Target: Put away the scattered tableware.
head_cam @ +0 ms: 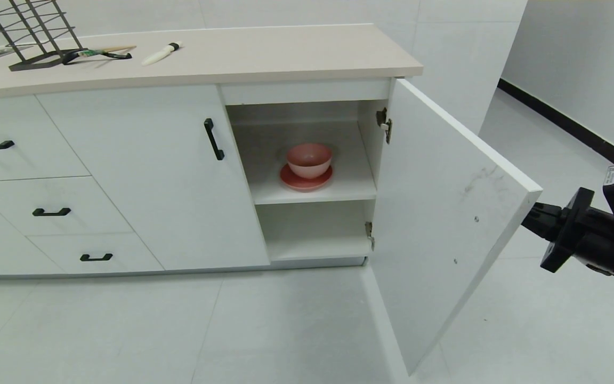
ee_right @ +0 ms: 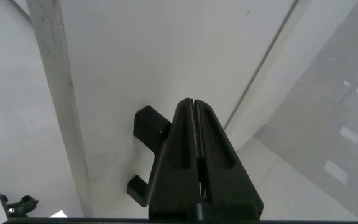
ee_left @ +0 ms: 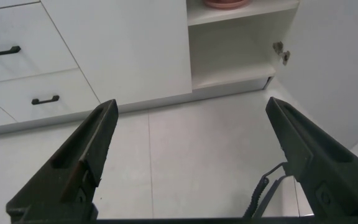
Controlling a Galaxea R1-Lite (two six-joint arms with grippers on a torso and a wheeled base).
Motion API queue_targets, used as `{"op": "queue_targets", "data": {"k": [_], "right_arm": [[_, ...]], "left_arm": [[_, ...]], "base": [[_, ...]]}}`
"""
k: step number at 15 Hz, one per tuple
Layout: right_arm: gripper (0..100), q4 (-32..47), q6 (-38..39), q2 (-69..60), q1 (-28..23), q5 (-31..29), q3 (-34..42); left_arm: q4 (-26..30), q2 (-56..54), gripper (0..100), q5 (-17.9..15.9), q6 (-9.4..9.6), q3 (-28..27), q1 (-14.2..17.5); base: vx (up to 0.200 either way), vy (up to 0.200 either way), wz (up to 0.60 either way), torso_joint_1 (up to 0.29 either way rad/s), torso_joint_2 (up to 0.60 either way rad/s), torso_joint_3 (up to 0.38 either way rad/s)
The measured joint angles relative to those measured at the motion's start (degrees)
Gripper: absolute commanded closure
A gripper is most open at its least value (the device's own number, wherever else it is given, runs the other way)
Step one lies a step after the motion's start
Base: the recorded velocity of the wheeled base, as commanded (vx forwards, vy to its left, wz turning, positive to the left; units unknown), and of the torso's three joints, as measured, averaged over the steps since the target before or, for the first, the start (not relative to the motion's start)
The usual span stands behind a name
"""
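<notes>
The bowl (head_cam: 309, 159) was pale pink and the plate (head_cam: 305, 182) coral red. The cabinet door (head_cam: 445, 213) was plain white, the door handle (head_cam: 213, 140) black and the countertop (head_cam: 264, 53) beige.

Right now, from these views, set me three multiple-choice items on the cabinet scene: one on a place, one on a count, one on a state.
1. The pink bowl sits:
A) on the countertop
B) on the red plate on the upper shelf
C) on the floor

2. Black drawer handles in the head view:
A) one
B) three
C) five

3. The right-hand cabinet door is:
A) shut
B) swung open
C) lying flat on the floor

Key:
1 B: the bowl rests on the plate on that shelf.
2 B: three show, stacked at the left.
3 B: it stands swung out, with the shelf in plain sight.
</notes>
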Motion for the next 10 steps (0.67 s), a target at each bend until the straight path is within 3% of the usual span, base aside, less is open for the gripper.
{"op": "queue_targets", "data": {"k": [10], "right_arm": [[100, 0.0, -0.3, 1.8, 9.4, 0.0, -1.0]], "left_arm": [[0.0, 0.0, 0, 0.0, 0.01, 0.0, 0.0]], "base": [[0.0, 0.0, 0.0, 0.0, 0.0, 0.0]]}}
